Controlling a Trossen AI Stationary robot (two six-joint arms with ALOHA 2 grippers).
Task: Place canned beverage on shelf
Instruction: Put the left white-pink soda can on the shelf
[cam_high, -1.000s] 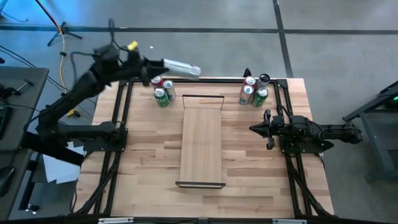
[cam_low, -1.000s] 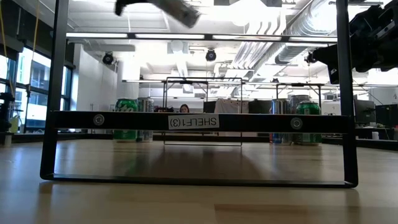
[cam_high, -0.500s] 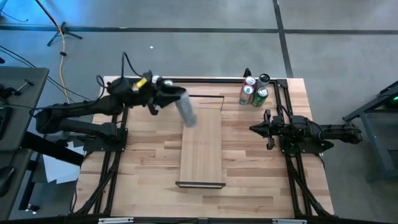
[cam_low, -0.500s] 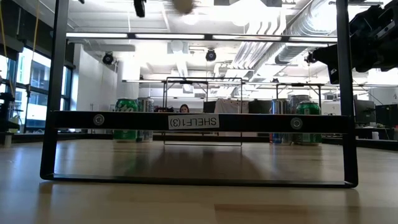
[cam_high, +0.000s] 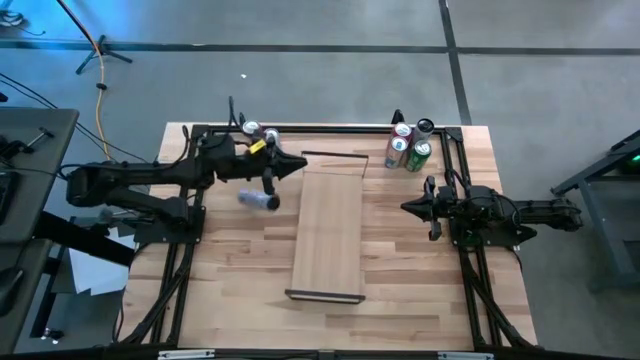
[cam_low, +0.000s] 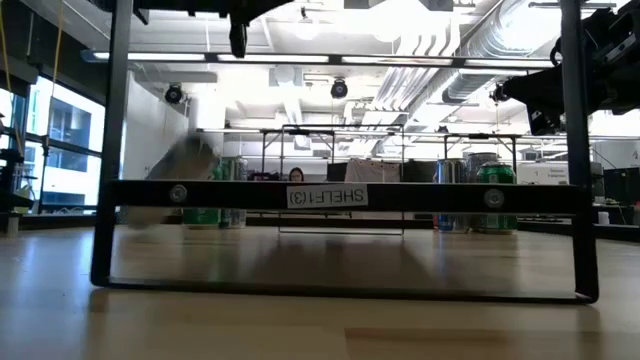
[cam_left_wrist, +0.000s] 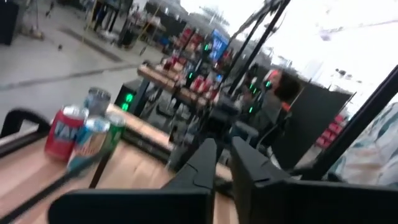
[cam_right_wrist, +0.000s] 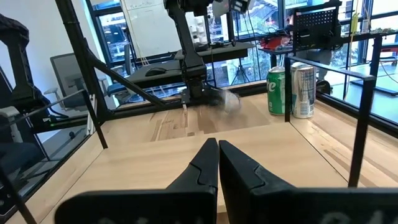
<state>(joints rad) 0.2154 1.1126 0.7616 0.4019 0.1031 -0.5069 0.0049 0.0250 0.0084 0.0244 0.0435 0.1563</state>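
One can (cam_high: 258, 200) lies blurred on the table (cam_high: 400, 290) just beside the shelf (cam_high: 328, 225), on the left arm's side, off the board and not in any grip. In the low view it shows as a tilted grey smear behind the shelf's near frame, so it may be tipping or rolling; I cannot tell which. The left gripper (cam_high: 296, 165) hangs above the shelf's far left corner with its fingers (cam_left_wrist: 202, 163) pressed together and nothing between them. The right gripper (cam_high: 408, 207) waits well to the right of the shelf, also closed and empty. A cluster of cans (cam_high: 408, 146) stands at the far right corner of the table.

My guess is the can will handle as a stiff, smooth cylinder: slippery on its curved wall and, if it is lying down, quick to roll away from a nudge. Thin metal dents under a hard pinch. The safest hold looks to be across the middle of the body, fingers square on opposite sides, once it has come to rest
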